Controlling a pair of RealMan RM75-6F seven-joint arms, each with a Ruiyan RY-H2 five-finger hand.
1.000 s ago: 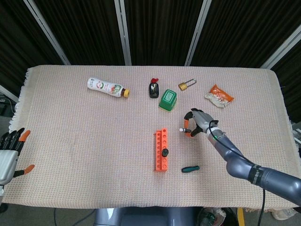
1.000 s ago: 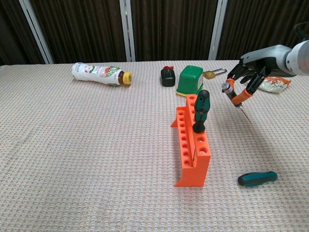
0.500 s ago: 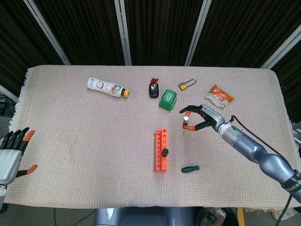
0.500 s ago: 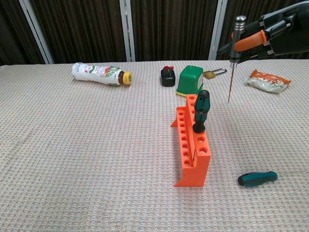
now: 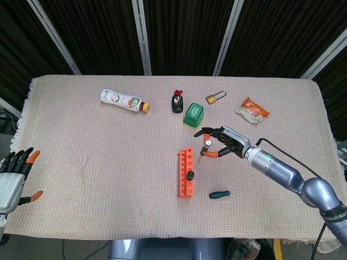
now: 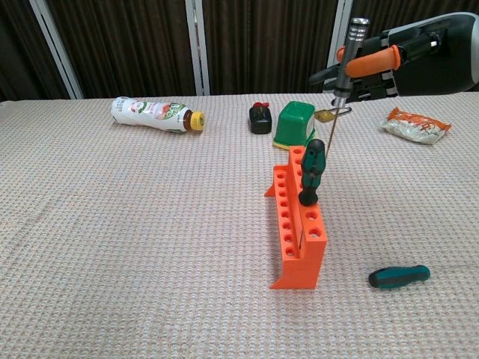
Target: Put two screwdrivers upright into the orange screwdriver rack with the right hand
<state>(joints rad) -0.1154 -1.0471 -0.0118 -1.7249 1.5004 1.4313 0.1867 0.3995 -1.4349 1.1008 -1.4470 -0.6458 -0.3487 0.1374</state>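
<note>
our right hand [image 6: 389, 61] pinches a slim silver-handled screwdriver [image 6: 343, 67] high, shaft pointing down, so its tip can drop straight into a hole of the orange screwdriver rack [image 6: 298, 224] just beside it. the rack holds one green-and-black screwdriver [image 6: 311, 171] upright. another green-handled screwdriver [image 6: 400, 277] lies nearby. our left hand [image 5: 13, 173] hangs spread and unoccupied.

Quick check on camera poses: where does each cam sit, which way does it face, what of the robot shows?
Head view: high, looking steeply down on the beige woven tablecloth; shows the left robot hand at the near-left edge, and the right arm.
Chest view: low at the table's near edge, facing across toward the dark curtains; only the right robot hand shows.
Shared: orange screwdriver rack, the right robot hand holding the silver thin-shafted screwdriver.
</note>
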